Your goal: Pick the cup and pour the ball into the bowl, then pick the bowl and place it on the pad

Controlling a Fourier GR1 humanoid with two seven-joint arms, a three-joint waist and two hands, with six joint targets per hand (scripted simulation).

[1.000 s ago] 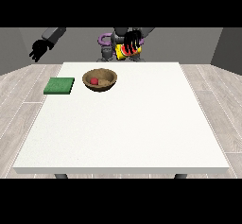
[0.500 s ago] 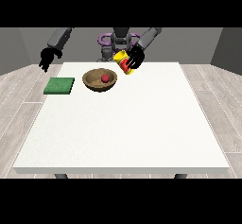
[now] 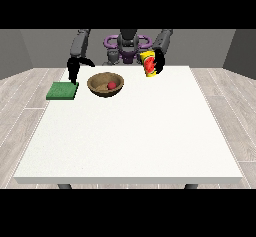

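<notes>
Robot hand at view's right (image 3: pixel 159 63) wrapped round cup (image 3: pixel 148 63), upright near tabletop (image 3: pixel 130 136) back edge. Ball (image 3: pixel 111 85) sits in bowl (image 3: pixel 105 84). Robot hand at view's left (image 3: pixel 73 69), fingers unclear, hangs between bowl and pad (image 3: pixel 62 90): nearer one for bowl pickup, pad just beyond.

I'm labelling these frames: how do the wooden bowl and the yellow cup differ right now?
The brown wooden bowl rests on the white table, while the yellow cup with red print is held above it by the hand at the view's right. The bowl is wide and shallow, the cup tall and narrow. The bowl holds a red ball; the cup's inside is hidden.
</notes>
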